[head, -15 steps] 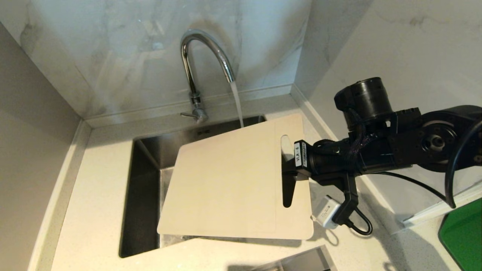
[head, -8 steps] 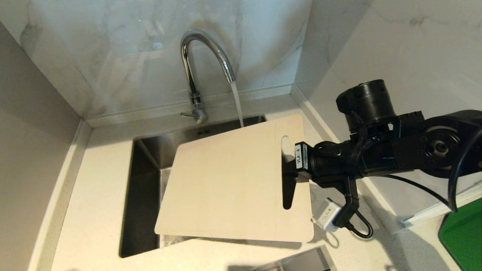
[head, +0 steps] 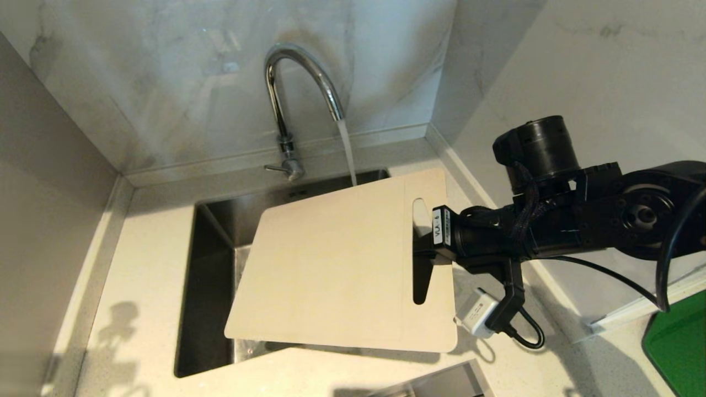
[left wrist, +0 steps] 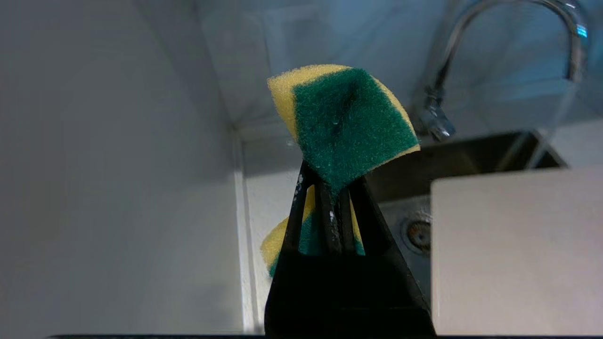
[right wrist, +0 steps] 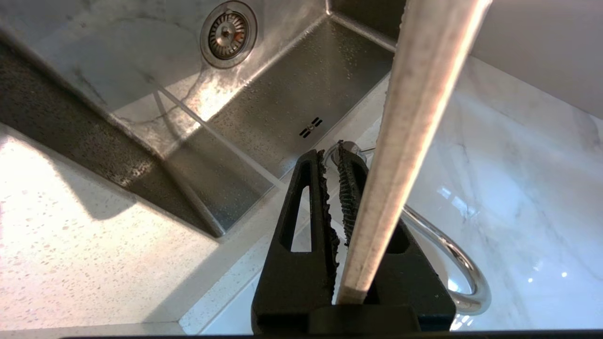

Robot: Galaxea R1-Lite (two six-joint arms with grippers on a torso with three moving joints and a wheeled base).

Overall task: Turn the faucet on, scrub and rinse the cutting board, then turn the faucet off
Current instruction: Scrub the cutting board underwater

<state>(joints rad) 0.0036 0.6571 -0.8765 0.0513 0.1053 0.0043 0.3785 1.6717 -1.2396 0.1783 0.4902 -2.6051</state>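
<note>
Marble walls close in a corner around my speckled cream desk [head: 138,309], where a steel sink [head: 212,259] is sunk into the top. At the back edge stands the faucet [head: 300,82], its arched spout pouring a thin stream of water [head: 346,151] that drops behind the far edge of the cutting board [head: 331,270]. I have that board in my right tool [head: 429,248], which reaches in from the right and pinches the short end with the slot handle; from the right wrist I see the board's edge [right wrist: 400,141] running between the two black fingers [right wrist: 306,212], pressed from both sides. It hangs tilted over the right half of the sink, above the basin, with its near corner over the front rim. Below it the drain [right wrist: 228,30] sits in the wet basin floor. My left tool [left wrist: 332,207] is out of the head view; its own camera shows it pressed together on a yellow and green sponge [left wrist: 346,125], which folds up above the fingertips, held to the left of the board's corner [left wrist: 513,249] and apart from it. A bright green tray [head: 681,347] lies at the far right of the desk.
</note>
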